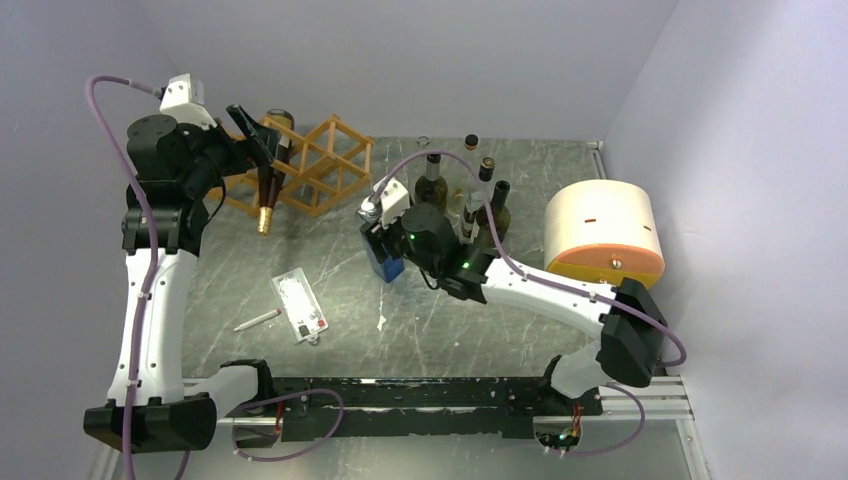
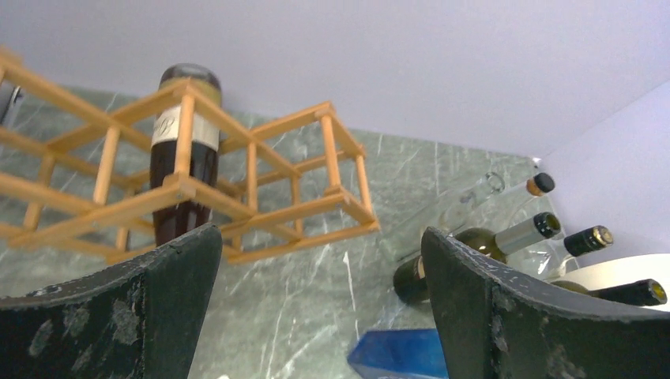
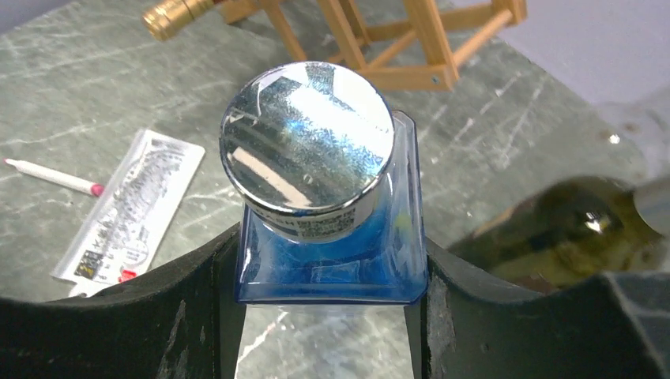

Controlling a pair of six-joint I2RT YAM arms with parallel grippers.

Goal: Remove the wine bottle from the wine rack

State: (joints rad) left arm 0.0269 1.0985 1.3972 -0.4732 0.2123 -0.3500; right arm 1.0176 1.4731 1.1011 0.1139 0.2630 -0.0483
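Dark glass wine bottle with gold-foil neck lodged slantwise in one cell of the orange-brown wooden open-frame wine rack. Left gripper near it, spread wide, holding nothing. Right gripper clamped on a blue square glass bottle. Risks dragging or tipping the rack if pulled off-axis, or snagging a slat.

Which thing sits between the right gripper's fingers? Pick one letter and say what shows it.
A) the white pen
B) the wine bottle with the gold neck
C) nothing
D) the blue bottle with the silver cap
D: in the right wrist view the right gripper has a finger against each side of the blue bottle, while the wine bottle lies in the wine rack.
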